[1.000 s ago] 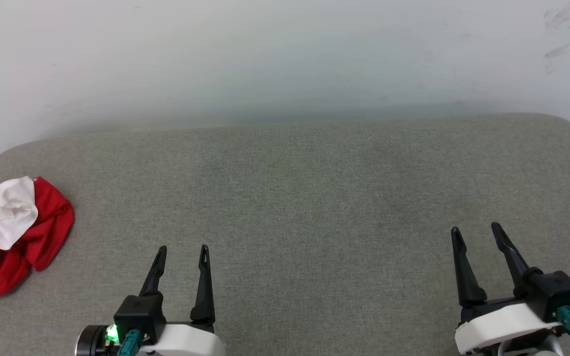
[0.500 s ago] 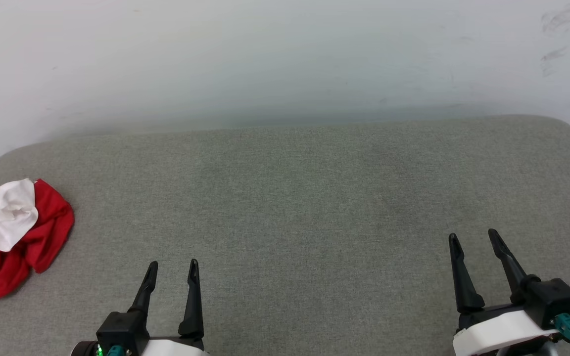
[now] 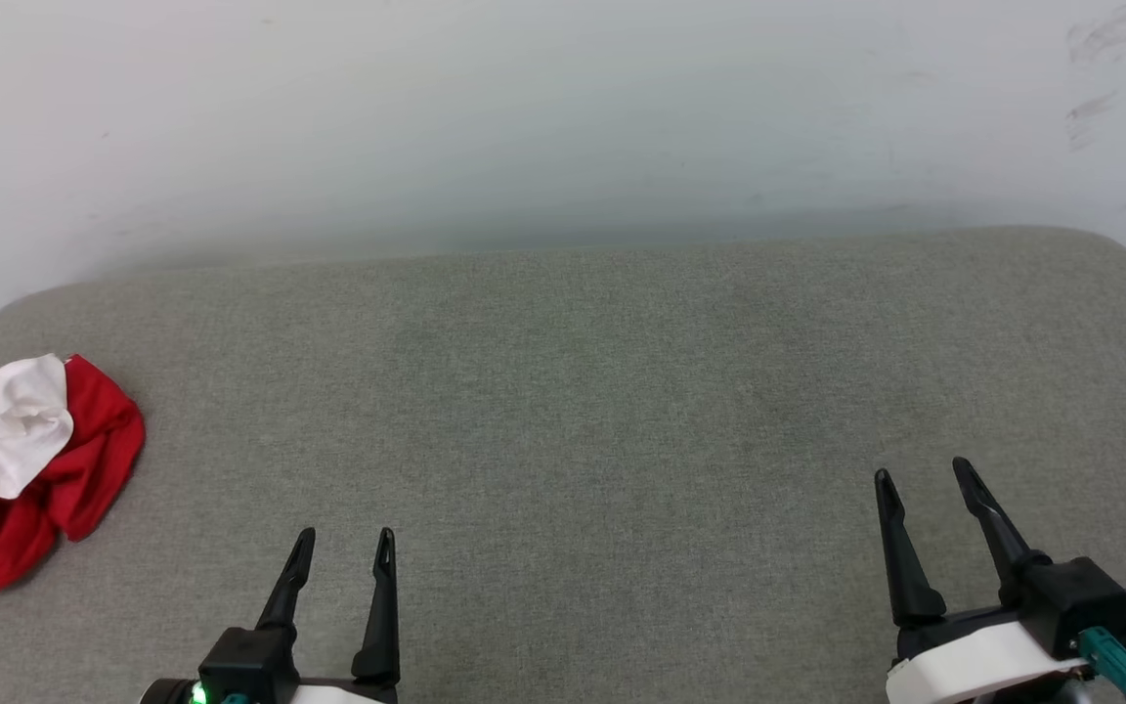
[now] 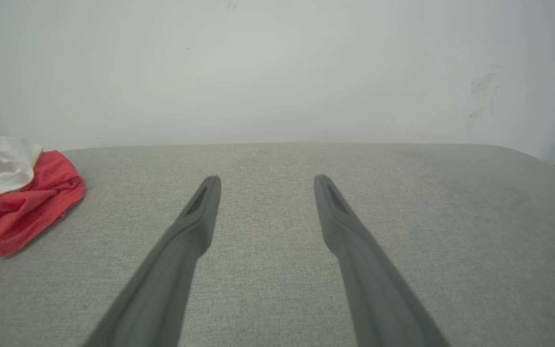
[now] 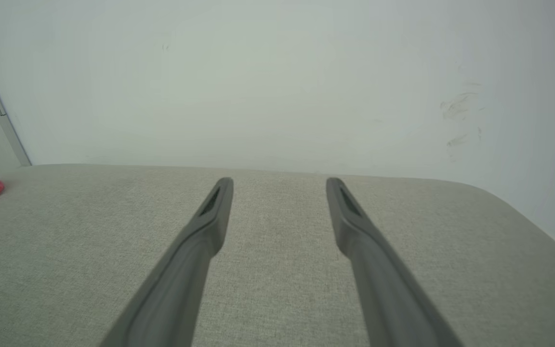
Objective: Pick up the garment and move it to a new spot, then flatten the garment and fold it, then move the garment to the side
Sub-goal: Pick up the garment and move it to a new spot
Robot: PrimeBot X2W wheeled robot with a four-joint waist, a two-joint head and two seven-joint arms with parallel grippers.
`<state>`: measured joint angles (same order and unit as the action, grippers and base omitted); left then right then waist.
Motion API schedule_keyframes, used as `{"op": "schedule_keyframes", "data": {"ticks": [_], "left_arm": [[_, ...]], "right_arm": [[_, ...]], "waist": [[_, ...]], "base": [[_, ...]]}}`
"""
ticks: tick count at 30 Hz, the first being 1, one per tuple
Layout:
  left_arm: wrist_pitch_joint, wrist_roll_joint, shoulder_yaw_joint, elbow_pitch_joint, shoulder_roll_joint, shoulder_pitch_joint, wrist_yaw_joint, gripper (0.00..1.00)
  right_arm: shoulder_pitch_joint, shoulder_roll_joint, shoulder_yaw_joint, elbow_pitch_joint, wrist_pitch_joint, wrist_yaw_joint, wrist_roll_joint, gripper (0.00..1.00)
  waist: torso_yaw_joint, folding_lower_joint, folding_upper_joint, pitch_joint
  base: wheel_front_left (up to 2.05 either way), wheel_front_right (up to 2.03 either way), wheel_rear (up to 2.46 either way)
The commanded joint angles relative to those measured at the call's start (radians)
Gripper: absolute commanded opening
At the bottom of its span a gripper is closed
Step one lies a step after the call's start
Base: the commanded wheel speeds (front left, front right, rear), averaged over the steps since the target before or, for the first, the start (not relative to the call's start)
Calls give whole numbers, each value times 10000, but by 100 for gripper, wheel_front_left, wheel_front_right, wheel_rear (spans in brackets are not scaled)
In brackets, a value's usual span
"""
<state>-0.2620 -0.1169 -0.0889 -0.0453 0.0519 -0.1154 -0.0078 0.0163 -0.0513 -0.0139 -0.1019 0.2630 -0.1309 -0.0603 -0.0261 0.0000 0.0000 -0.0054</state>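
Wall (image 3: 563,117): pale, scuffed toward 1 o'clock, standing behind the whole scene and closing off the far edge of the work area. Bench (image 3: 583,391): padded, covered in grey woven fabric, with rounded corners, running across the head view from 9 to 3 o'clock. Its broad middle is likely serving as the room needed later for spreading and folding. Garment (image 3: 30,479): red with white parts, lying at 9 o'clock in the head view, at the bench's left end close to the rounded corner. It is sitting crumpled in a heap, a bunch of white cloth riding on top of the red body and a bit of striped trim peeping out at its near edge; no lettering is showing. Nothing is touching it, so the pick-up is judged as not yet begun. Right hand (image 3: 922,468): waiting at 4 o'clock, well apart from the heap, fingers spread wide and gripping nothing, tips leaning toward 11 o'clock. Left hand (image 3: 345,535): waiting at 7 o'clock, the nearer of the two to the heap yet clearly apart from it, fingers likewise spread wide and carrying nothing, tips pointing toward 12 o'clock. It is probably the one placed to reach first.
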Motion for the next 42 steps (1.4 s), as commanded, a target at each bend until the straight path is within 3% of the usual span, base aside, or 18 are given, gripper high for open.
{"op": "schedule_keyframes", "data": {"ticks": [1, 11, 31, 42], "left_arm": [[-42, -82, 45, -50, -10, -56, -3, 100], [-37, -579, 254, -55, -13, 53, 69, 100], [-37, -400, 891, -24, -17, -47, -17, 100], [-36, -787, 915, 41, -19, 49, -57, 100]], "right_arm": [[35, 20, -34, -37, 26, 3, 107, 100], [89, 21, -148, 10, 26, 3, 14, 100], [240, 20, -901, 177, 25, 3, -206, 100], [115, 20, -992, 94, 26, 3, -247, 100]], "waist": [[10, 0, 0, 5], [448, 0, 0, 40], [3119, 0, 0, -19], [4206, 0, 0, 116]], "base": [[0, 0, 0], [0, 0, 0], [0, 0, 0], [0, 0, 0]]}}
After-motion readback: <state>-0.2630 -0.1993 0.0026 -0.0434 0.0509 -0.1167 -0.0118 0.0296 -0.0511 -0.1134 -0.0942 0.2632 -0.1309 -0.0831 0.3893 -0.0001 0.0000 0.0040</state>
